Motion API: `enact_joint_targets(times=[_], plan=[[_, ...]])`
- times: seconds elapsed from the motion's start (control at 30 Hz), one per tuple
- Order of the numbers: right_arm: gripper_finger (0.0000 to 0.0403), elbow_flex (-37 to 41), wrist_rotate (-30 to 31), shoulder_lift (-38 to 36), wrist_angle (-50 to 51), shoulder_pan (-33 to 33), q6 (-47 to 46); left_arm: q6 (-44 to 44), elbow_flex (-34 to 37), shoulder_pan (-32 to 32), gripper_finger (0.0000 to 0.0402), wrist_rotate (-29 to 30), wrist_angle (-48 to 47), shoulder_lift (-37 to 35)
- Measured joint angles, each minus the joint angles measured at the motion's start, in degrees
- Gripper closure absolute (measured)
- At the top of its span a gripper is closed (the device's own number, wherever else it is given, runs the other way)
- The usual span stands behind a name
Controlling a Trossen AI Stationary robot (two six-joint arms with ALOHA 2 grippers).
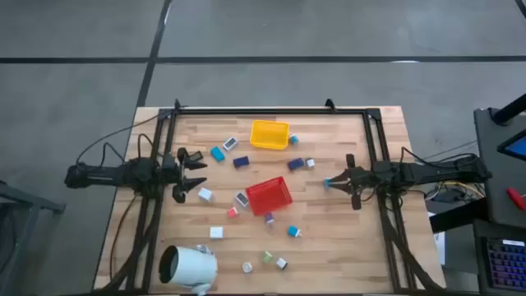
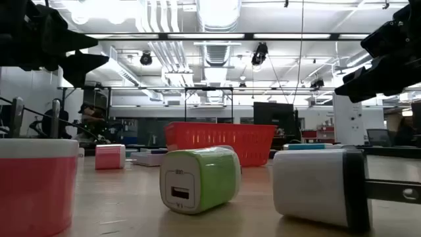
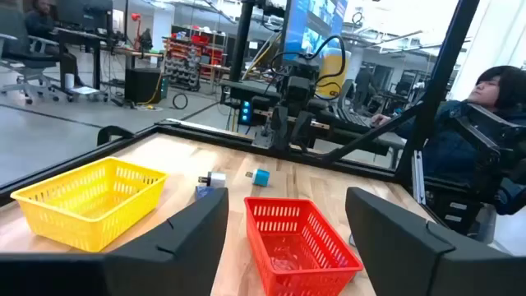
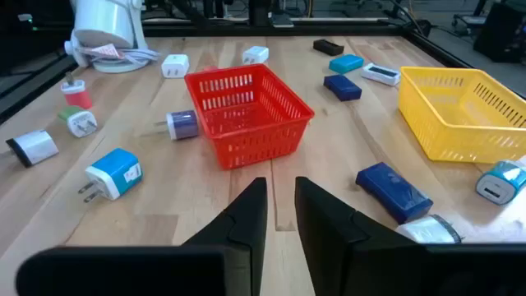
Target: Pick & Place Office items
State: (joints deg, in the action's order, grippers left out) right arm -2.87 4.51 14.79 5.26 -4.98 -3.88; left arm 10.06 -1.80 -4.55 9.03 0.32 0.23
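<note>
wooden surface point(image 1: 345, 247) carries everything; largest thing on it a white cylinder point(image 1: 189, 266) lying on its side at the near left corner

red tray point(image 1: 269, 195) mid-surface, yellow tray point(image 1: 269, 134) beyond it toward the far edge. both look empty from above and through the wrist views, though something pale may lie in the bottom of the red one – cannot tell

office items all loose on the wood, none in a tray. judgement: sorting barely begun, nearly the whole job left

left end effector point(image 1: 194, 172) hovers left of the red tray, fingers spread wide, nothing between them. right end effector point(image 1: 332, 182) hovers right of the red tray; its wrist view shows the fingers close together with a narrow gap, and in the high view a small teal speck sits at the tip – whether that is a held piece or one lying under it, cannot tell

items: small blocky plug-in chargers, some with metal prongs. navy block point(image 4: 393, 191) and teal block point(image 4: 497, 182) lie near the yellow tray; white-and-teal block point(image 4: 115, 173) with prongs well apart on the bare wood; purple-ended piece point(image 4: 181, 125) just beside the red tray's wall; green block point(image 2: 200, 178) with a usb slot, rounded corners, glossy; pink one point(image 2: 110, 157) farther back; white ones point(image 1: 216, 233) scattered
</note>
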Motion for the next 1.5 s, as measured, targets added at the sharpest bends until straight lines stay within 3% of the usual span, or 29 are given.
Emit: enact_joint_targets(times=[0.8,1.3,1.5], plan=[[0.0339,0.0,-0.02,0.0,-0.34,0.0,-0.24,0.0,0.0,-0.01,0.0149,-0.01,0.0,0.0],[0.0339,0.0,-0.02,-0.01,-12.21,0.0,-1.11,-2.72,0.02,0.01,0.0149,0.05,0.74,0.0],[0.0339,0.0,-0.04,-0.02,-13.67,-0.02,-6.09,-2.04,0.02,0.01,0.0149,1.18,1.78,0.0]])
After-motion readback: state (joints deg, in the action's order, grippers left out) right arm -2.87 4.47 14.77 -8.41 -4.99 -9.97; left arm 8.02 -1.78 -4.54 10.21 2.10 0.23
